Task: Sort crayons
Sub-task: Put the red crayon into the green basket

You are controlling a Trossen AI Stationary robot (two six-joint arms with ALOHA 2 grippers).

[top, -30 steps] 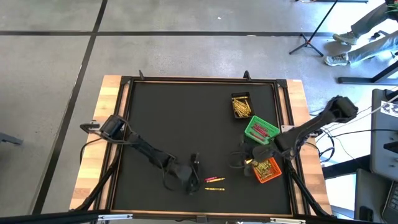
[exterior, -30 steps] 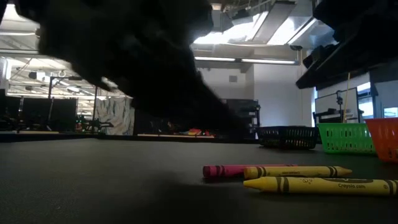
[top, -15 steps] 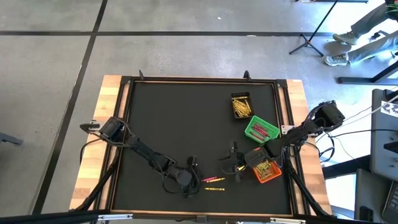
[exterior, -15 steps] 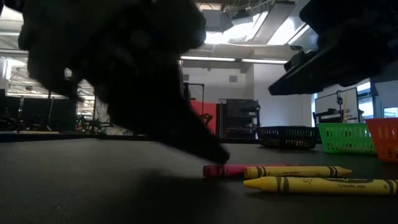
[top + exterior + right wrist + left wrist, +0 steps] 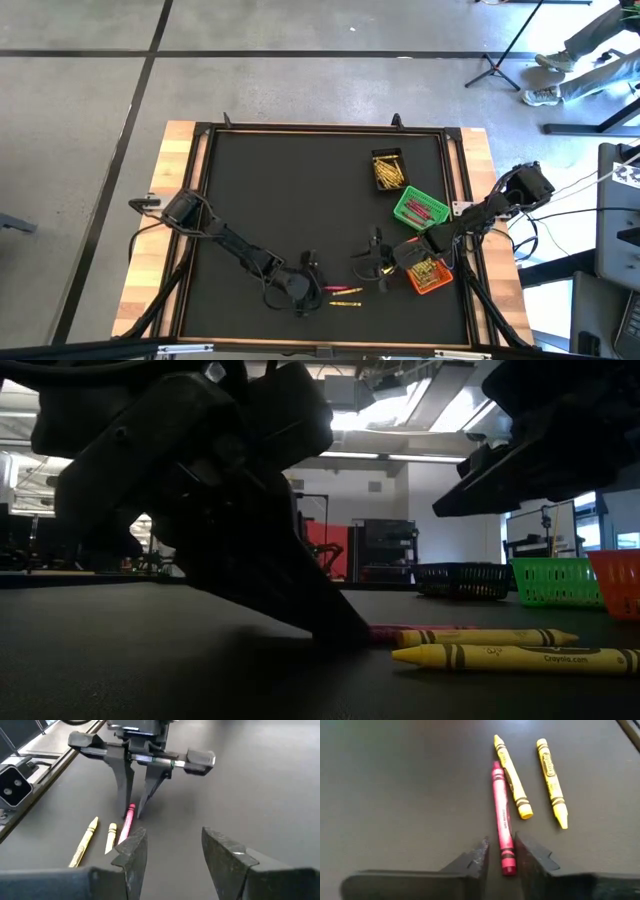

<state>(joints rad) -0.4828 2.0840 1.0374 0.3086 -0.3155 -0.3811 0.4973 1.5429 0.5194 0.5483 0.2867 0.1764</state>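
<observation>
L gripper (image 5: pixel 501 856) down at mat level, near front edge of the table (image 5: pixel 300 180). Fingers (image 5: pixel 475 862) straddle the butt end of the pink crayon (image 5: pixel 502 817), one each side, narrow gap. I can't tell if the pads touch it yet; crayon lies flat on the mat, not lifted. R wrist view confirms: L gripper tips either side of the pink crayon's end.

Two yellow crayons just beyond: first yellow crayon (image 5: pixel 512 784) lies alongside the pink one, nearly touching near its far end; second yellow crayon (image 5: pixel 551 782) a little apart, roughly parallel.

R gripper (image 5: pixel 172 850) is off the mat, near the loose crayons on their R side, facing the L gripper. Fingers apart, nothing between them.

Farther back on R side: orange bin (image 5: pixel 430 272) nearest, yellow crayons inside, R arm partly over it. Green bin (image 5: pixel 419 209) next, pink/red crayons in it. Black bin (image 5: pixel 388 170) farthest, yellow crayons inside.
</observation>
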